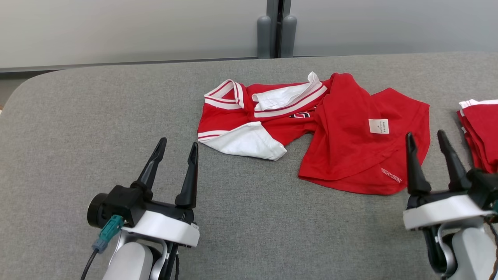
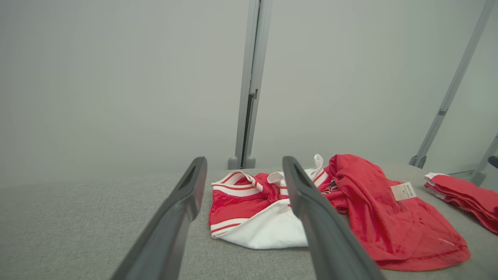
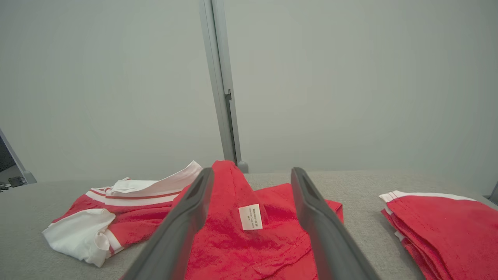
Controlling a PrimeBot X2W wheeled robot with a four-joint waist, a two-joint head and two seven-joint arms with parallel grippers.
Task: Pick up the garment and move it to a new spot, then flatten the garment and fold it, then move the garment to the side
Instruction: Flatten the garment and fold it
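The garment (image 1: 342,151) is a red sports shirt with white parts, and it lies crumpled on the grey bench (image 1: 116,101), around the middle and closer to the far edge. It is not flat. Its red body is bunched into soft folds on the right side, and one fold rises like a ridge. A small white label (image 1: 378,126) shows on this red part, so here we probably see the inside of the cloth. On the left side of the garment a white sleeve (image 1: 249,144) with red stripes is turned toward us. Behind the sleeve, the white collar band (image 1: 290,97) with its red line lies twisted across the top.

To the right of the garment, apart from it, there is a stack of folded red clothes (image 1: 482,132) with white edges.

The left gripper (image 1: 178,142) stands to the near left of the garment, apart from it. Its fingers are spread, point away from us and hold nothing. The right gripper (image 1: 425,134) is at the near right corner of the garment. Its fingers are also spread with nothing between them. In the right wrist view they reach over the red cloth, one on each side of the label. The tips do not touch the cloth.
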